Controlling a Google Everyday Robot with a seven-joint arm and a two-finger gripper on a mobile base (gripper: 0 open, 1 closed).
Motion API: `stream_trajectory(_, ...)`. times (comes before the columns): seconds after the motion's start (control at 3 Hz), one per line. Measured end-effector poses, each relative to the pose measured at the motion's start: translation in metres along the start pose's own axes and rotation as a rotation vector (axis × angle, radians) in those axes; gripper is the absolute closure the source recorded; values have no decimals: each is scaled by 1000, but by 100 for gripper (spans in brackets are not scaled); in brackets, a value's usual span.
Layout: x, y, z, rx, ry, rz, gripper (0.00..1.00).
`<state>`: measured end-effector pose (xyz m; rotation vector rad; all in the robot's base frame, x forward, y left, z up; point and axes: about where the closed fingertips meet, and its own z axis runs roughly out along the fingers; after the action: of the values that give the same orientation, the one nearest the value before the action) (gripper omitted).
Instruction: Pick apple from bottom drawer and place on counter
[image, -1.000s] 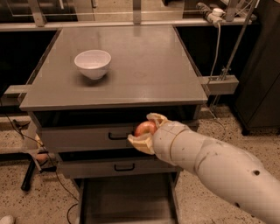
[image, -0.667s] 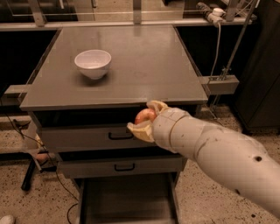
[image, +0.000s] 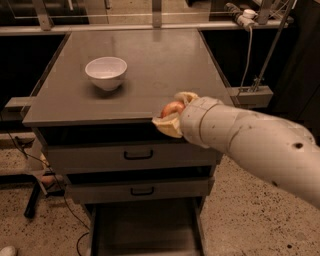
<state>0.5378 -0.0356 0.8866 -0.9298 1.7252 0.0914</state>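
Apple (image: 172, 108) is up at the front edge of the worktop (image: 150, 65), pinched in the gripper (image: 175, 111)

From where I'm standing there's just the one view. The fat white arm (image: 250, 142) comes in from the right, and its gripper has one pale finger over the top of the apple and one underneath, clamped on it. The apple sits right at the worktop's front lip, a bit right of the middle; it's not touching the surface, just above it. The white bowl (image: 106, 73) is on the worktop further back and to the left, well apart from the apple. Below, the two upper drawers (image: 137, 156) with black handles look pushed in, and the bottom drawer (image: 145, 230) is pulled out toward me, a wide shallow tray with a dark inside. Speckled floor (image: 240, 220) all around.
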Motion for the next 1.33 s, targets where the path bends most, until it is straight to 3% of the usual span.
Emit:
stream_trajectory(0.33, -8, -29, 11, 16, 10, -2, 100)
stream_trajectory(0.67, -23, -83, 45, 35, 37, -13, 100)
stream_trajectory(1.0, -27, -82, 46, 35, 34, -19, 100)
stream_trajectory(1.33, -28, -77, 51, 2, 24, 28, 100)
